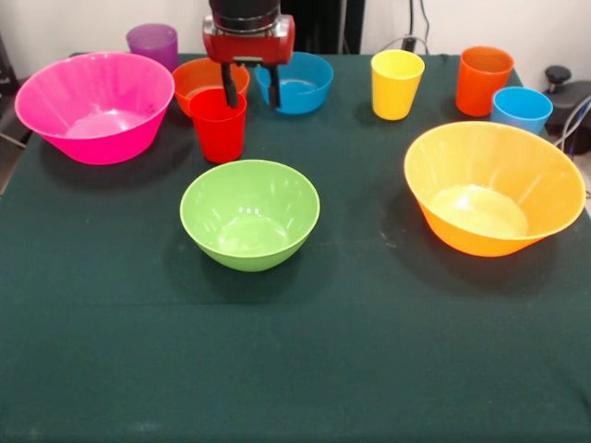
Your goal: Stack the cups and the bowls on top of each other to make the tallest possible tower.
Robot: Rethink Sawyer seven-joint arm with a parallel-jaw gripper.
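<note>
My gripper [251, 92] hangs at the table's far side with its jaws apart. One finger [229, 90] dips at the rim of the upright red cup [219, 129]; the other is beside the cup, in front of the small blue bowl [300, 92]. The small orange bowl [205, 76] sits just behind the red cup. The purple cup [152, 44], yellow cup [397, 85], orange cup [483, 81] and light blue cup [521, 109] stand apart along the back. The pink bowl [95, 120] is at left, the lime green bowl [249, 217] in the middle, the yellow-orange bowl [494, 189] at right. Nothing is stacked.
A dark green cloth [295, 351] covers the table. A black device with cables [565, 88] sits off the right edge, behind the light blue cup.
</note>
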